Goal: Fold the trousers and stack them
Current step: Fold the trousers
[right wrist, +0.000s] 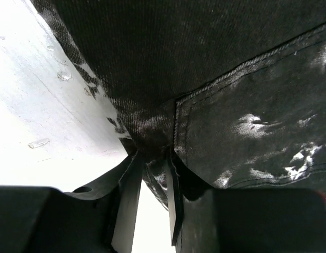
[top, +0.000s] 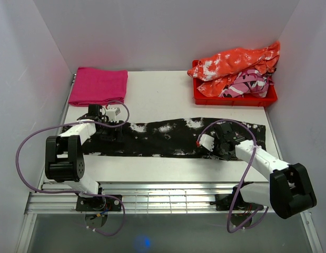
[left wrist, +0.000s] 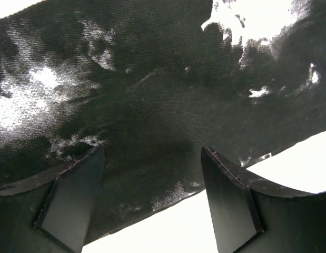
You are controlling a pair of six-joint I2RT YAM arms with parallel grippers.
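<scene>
Two hands tend the trousers (top: 168, 138): left hand (left wrist: 151, 153) spread above, right hand (right wrist: 153, 155) pinching fabric.

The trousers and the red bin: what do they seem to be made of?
The trousers look like woven cotton twill, perhaps denim, matte: the wrist views show diagonal ribs and a stitched seam. The red bin looks like moulded plastic: smooth, even colour, rigid rim.

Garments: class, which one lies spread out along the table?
The black white-splotched trousers; the magenta cloth is folded, the orange garment is heaped in the red bin.
</scene>
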